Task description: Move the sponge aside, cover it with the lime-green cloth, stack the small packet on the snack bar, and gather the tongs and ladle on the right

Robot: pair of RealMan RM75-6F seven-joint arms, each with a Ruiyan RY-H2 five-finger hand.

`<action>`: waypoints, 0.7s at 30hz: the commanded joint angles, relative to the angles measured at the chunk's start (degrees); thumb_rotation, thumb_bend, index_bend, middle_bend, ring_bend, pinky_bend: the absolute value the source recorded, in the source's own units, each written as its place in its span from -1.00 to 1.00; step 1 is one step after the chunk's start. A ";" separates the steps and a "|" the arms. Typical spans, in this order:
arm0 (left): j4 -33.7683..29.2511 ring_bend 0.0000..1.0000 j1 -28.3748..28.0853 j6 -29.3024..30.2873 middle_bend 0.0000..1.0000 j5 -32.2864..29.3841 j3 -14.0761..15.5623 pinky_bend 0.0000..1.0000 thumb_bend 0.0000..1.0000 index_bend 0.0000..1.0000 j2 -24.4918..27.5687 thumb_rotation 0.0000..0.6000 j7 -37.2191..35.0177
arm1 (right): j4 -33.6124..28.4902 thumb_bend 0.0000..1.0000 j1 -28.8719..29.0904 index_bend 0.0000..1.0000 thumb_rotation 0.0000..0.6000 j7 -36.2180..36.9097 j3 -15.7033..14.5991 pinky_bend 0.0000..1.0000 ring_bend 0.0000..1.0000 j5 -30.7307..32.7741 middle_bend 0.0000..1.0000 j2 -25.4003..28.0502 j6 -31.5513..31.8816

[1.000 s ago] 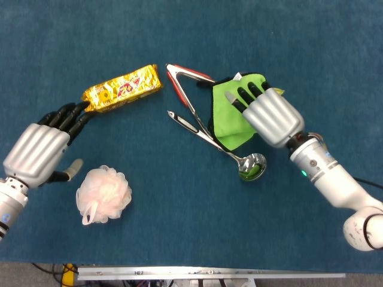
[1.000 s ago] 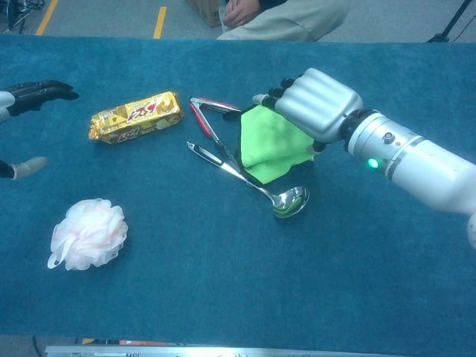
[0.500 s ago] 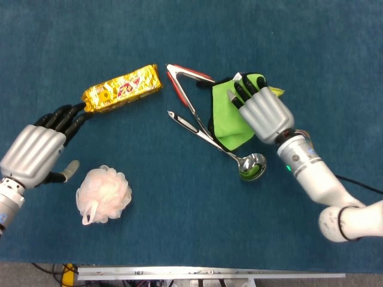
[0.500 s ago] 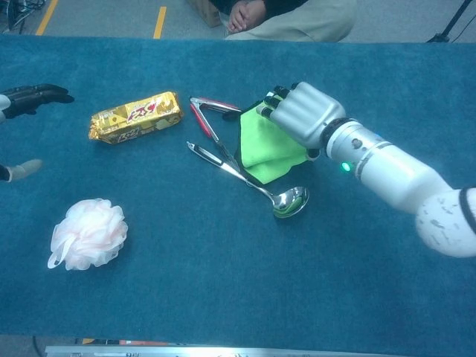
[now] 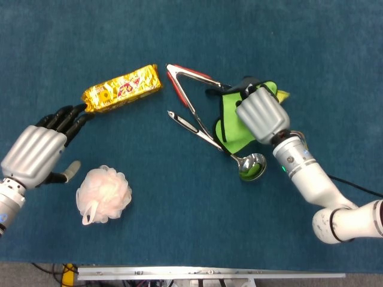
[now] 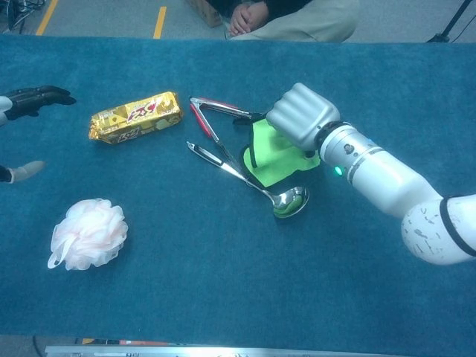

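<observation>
At left, gold snack bar (image 5: 123, 88), red lettering illegible; right hand (image 5: 261, 115) grips cloth (image 5: 234, 130).

Right hand (image 5: 261, 115) clenched on bunched cloth (image 5: 232, 125) beside ladle (image 5: 218, 145) and tongs (image 5: 185, 84). Left hand (image 5: 37, 152) spread near snack bar (image 5: 122, 88), sponge (image 5: 103, 194) below.

Robot lab or test hall, blue-carpeted tabletop (image 6: 223, 297), yellow floor markings (image 6: 160, 21), seated onlooker (image 6: 282, 16) behind
</observation>
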 commanded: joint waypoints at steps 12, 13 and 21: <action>0.10 -1.00 0.22 0.24 -1.00 0.35 -0.11 -0.68 -0.25 -1.00 -0.06 1.00 -0.56 | -2.78 -0.44 -0.49 0.18 1.00 4.30 -0.20 0.55 0.16 -3.30 0.08 2.34 0.38; 0.10 -1.00 0.21 0.21 -1.00 0.37 -0.11 -0.68 -0.25 -1.00 -0.08 1.00 -0.57 | -3.09 -0.42 -0.60 0.19 1.00 4.68 -0.27 0.57 0.19 -3.62 0.09 2.58 0.43; -0.12 -1.00 0.20 0.32 -1.00 0.26 -0.34 -0.68 -0.25 -1.00 -0.02 1.00 -0.45 | -7.83 -0.42 -1.53 0.22 1.00 9.59 0.54 0.62 0.23 -7.22 0.12 5.36 1.31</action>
